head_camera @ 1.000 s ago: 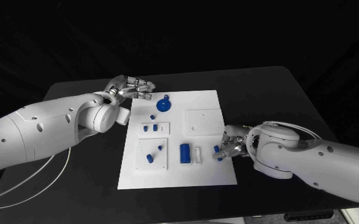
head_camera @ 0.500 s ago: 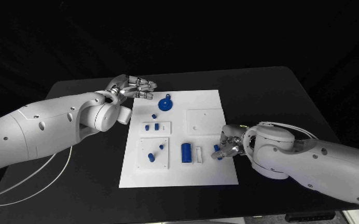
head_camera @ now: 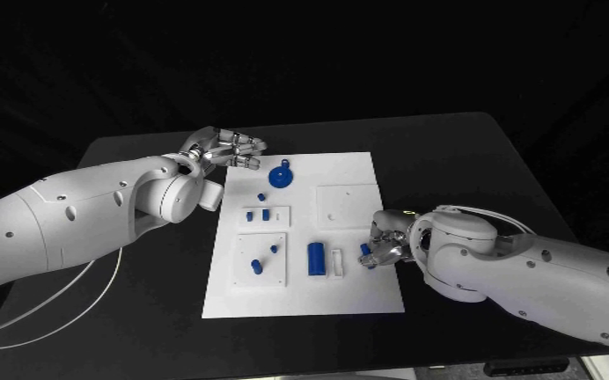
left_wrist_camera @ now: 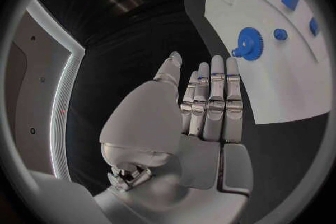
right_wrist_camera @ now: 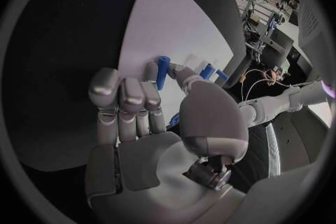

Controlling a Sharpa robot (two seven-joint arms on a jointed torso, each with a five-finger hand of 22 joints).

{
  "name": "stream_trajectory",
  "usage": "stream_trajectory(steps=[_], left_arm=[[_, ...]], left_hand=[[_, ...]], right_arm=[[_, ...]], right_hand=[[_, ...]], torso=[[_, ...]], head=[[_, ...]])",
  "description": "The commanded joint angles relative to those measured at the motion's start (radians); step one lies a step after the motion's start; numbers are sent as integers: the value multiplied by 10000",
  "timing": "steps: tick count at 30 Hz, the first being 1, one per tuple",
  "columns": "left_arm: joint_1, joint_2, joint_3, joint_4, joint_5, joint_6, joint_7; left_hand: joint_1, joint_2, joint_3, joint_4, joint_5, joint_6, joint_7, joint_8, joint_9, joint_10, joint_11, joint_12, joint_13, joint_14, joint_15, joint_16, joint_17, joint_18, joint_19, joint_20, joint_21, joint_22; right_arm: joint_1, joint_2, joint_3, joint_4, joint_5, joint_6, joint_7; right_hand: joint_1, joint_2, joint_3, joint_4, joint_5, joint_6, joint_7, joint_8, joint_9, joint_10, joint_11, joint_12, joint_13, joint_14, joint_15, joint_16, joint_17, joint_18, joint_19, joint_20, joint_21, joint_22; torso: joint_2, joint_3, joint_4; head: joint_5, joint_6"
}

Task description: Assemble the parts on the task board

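In the middle of the head view we see the flat white rectangular task board (head_camera: 349,173) lying on the matte black table (head_camera: 444,147). At the upper left corner of the board, the silver left hand (head_camera: 226,149) hangs just off the board's edge; in the left wrist view this left hand (left_wrist_camera: 199,103) has its fingers stretched out straight and side by side, with nothing in them.

At the lower right of the board, the silver right hand (head_camera: 385,244) sits at the board's right edge. In the right wrist view we see the right hand (right_wrist_camera: 150,115) pinching a small blue cylindrical peg (right_wrist_camera: 162,71) between thumb and a fingertip, the peg standing out over the white board.

On the board we count several blue parts: a round blue gear-shaped disc (head_camera: 281,175) near the top, a tiny blue nub (head_camera: 260,196) below it, two short blue blocks (head_camera: 256,216) in a raised white tile, and an upright blue rounded bar (head_camera: 315,258) toward the lower middle. The gear-shaped disc (left_wrist_camera: 247,42) also appears in the left wrist view, close beside the fingertips.
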Motion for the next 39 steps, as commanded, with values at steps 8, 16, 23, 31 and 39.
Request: stream_trajectory(steps=[8,16,23,31,39], left_arm=[[11,-15,5,39,-88,217,-40],[11,-24,5,45,-123,259,-76],[11,-21,5,45,-137,289,-101],[11,-23,4,43,-160,314,-119],[11,-12,4,42,-198,330,-119]], left_hand=[[-71,24,-37,22,-13,-55,-1,-21,1,-70,26,26,14,-29,43,-3,10,-88,70,25,45,-18],[-71,24,-37,22,-13,-55,-1,-21,1,-70,26,26,14,-29,43,-3,10,-88,70,25,45,-18],[-71,24,-37,22,-13,-55,-1,-21,1,-70,26,26,14,-29,43,-3,10,-88,70,25,45,-18],[-59,21,-39,35,-3,-65,1,-22,1,-78,28,26,14,-33,44,-2,11,-88,69,26,47,-35],[-59,21,-39,35,-3,-65,1,-22,1,-78,28,26,14,-33,44,-2,11,-88,69,26,47,-35]], right_arm=[[-148,-124,-141,-235,1035,231,-842],[-148,-211,-138,-77,1652,-519,-769],[-147,-277,-121,177,2754,-1126,-468],[-147,-216,-115,396,3481,-1496,-223],[-146,-44,-113,529,3641,-1684,-126]], right_hand=[[-573,152,3679,-2986,585,-720,286,-84,-8685,-6,-53,-3,21,-40,-9,-47,54,28,441,11,305,1080],[-627,157,3435,-2914,509,-558,240,-84,-8681,17,-84,-26,0,-32,-29,-55,49,17,439,-4,338,1067],[-576,214,2649,-2730,-268,-491,204,-88,-8679,45,-91,-33,-15,-7,-17,-84,12,-7,459,11,240,1035],[-433,338,2124,-2681,-597,-438,176,-84,-8678,45,-93,-44,-33,-6,-26,-116,-29,-20,505,1,118,1035],[-410,355,2046,-2694,-543,-403,168,-82,-8676,43,-97,-55,-46,-8,-30,-133,-47,-22,520,-2,85,1043]], torso=[[3,-1,3],[-3,0,6],[0,0,2],[2,4,0],[3,4,-1]], head=[[21,-17],[46,-17],[77,-28],[97,-58],[113,-71]])
